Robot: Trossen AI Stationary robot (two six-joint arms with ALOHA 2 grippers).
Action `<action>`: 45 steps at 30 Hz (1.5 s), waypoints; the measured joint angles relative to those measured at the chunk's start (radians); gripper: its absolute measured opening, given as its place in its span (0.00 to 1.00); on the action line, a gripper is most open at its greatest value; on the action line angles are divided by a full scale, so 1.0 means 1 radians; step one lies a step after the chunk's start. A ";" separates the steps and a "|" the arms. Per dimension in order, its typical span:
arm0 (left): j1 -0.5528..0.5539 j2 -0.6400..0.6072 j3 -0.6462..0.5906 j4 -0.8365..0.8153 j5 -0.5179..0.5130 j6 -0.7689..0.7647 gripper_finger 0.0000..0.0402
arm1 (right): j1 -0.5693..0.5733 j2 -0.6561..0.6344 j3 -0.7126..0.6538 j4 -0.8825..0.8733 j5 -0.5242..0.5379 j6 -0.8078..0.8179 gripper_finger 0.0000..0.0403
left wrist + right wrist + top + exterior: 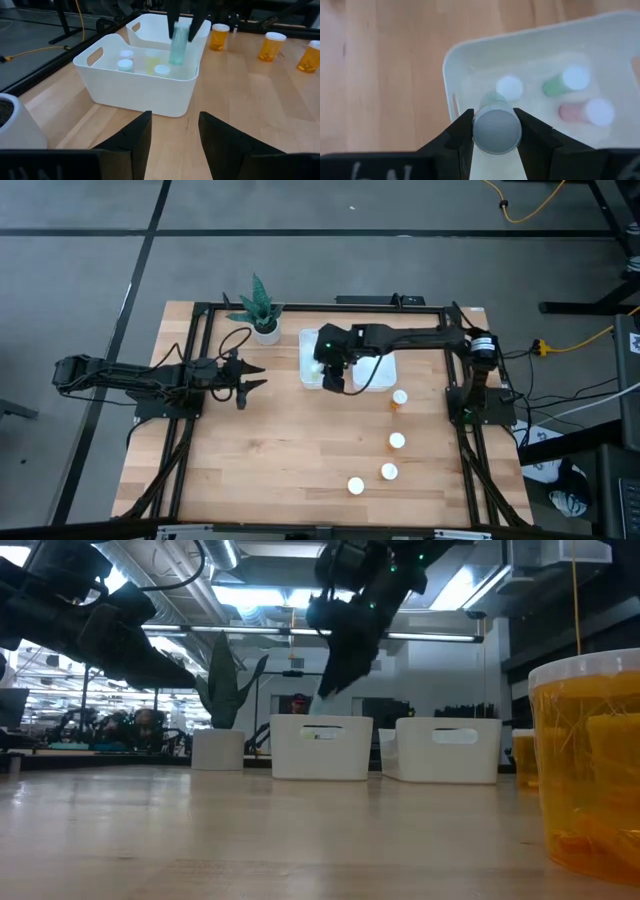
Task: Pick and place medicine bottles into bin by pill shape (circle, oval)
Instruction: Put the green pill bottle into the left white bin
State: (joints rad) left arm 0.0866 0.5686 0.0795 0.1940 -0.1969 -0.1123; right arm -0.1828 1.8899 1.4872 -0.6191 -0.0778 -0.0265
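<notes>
While the left gripper (252, 379) waits open near the plant (262, 310), the right gripper (331, 376) holds a green bottle (178, 44) tight over the left bin (142, 90), where other bottles (125, 64) lie

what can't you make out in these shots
- Pill shapes: too small to tell in any view, even inside the amber-orange bottle close up in the low view.
- Contents of the white plastic bins: walls hide them in the low view.
- Pale green bottle in the right gripper: its white cap hides its body in the right wrist view.
</notes>
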 joint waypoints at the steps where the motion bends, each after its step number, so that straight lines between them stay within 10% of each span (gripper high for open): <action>1: 0.000 0.000 0.000 0.000 0.000 0.000 0.39 | -0.004 0.007 0.000 -0.012 -0.002 -0.001 0.32; 45: 0.000 0.000 0.000 0.001 0.000 0.000 0.39 | -0.043 0.114 0.000 -0.038 -0.002 -0.004 0.37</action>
State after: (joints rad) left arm 0.0865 0.5686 0.0795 0.1947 -0.1967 -0.1123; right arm -0.2260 2.0037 1.4868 -0.6571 -0.0803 -0.0303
